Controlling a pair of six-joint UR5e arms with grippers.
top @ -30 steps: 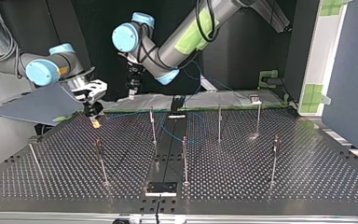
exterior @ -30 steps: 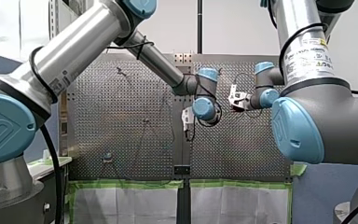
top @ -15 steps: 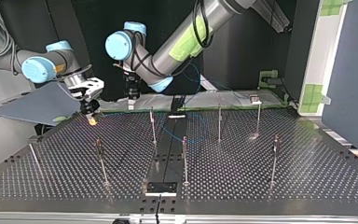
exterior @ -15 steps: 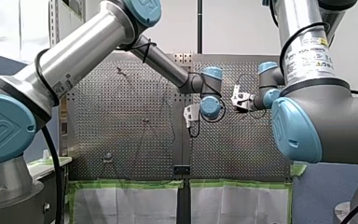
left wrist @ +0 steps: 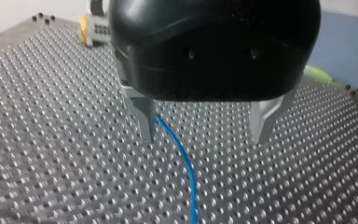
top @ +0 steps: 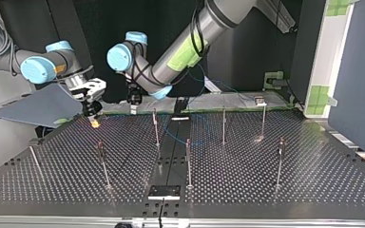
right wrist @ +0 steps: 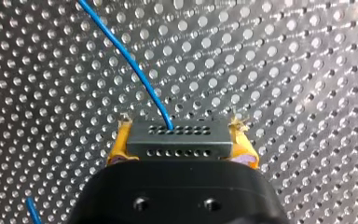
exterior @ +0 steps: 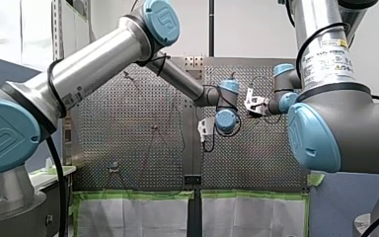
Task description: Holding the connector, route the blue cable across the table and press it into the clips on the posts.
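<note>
Two changes stand out over the last second, both on my left arm. In the front view its blue wrist joint has drifted rightward and a little lower, away from the centre of the frame, and the elbow at the upper left has swung right with it. In the top view the left gripper has sunk in the upper left of the frame, and its tip now hangs low over the far edge of the table. The right gripper, further left in that frame, has barely shifted. It sits low over the perforated plate with its yellow pads close to the surface.

Only the top view shows the thin posts. They stand across the middle of the frame, well apart from both grippers.

Only the left wrist view shows how the left gripper stands: its metal fingers are spread wide. The blue cable runs just beside the inner face of one finger and away over the table, and the other finger is well clear of it.

The right wrist view shows the right gripper clamped on the grey connector, which is pinched between its pads. The cable leaves the connector's face and curves off ahead over the holes. A second short piece of blue shows beside the gripper body.
</note>
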